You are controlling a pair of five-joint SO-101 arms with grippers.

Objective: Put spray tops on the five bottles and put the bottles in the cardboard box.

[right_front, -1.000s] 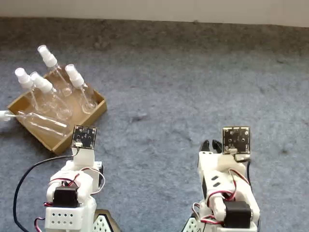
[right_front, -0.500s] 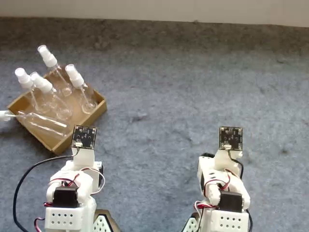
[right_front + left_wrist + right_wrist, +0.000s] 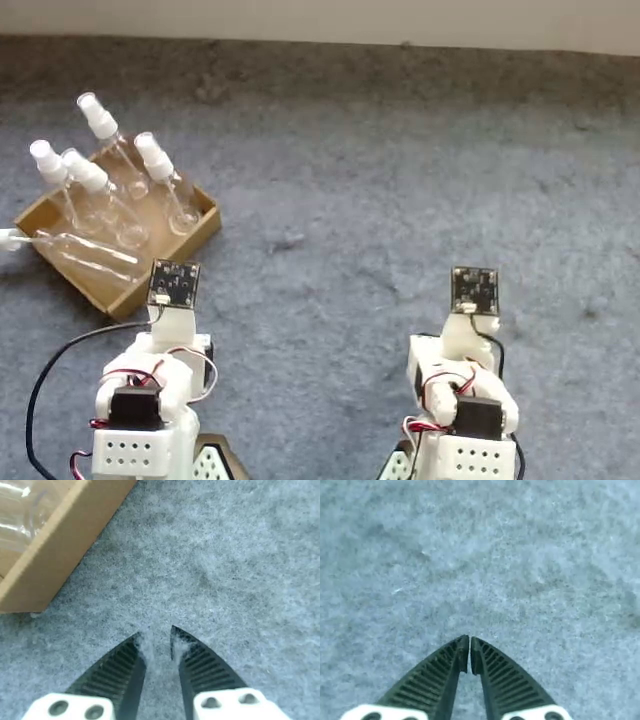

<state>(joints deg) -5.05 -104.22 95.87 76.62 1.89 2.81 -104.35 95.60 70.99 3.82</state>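
Five bottles (image 3: 122, 170) fitted with spray tops (image 3: 98, 113) are found in the cardboard box (image 3: 205, 232). Four are stood leaning, and one is laid along the box's near side, its top carried past the box's edge. The left gripper (image 3: 155, 639) is seen just beside the box over the grey carpet (image 3: 380, 180), jaws slightly spread on nothing. The right gripper (image 3: 470, 652) is placed well apart from the box, jaws pressed together.

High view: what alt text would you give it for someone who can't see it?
Five clear bottles with white spray tops sit in a cardboard box at the left of a grey carpeted table, four leaning upright, one lying flat. The left arm and right arm sit folded at the near edge.
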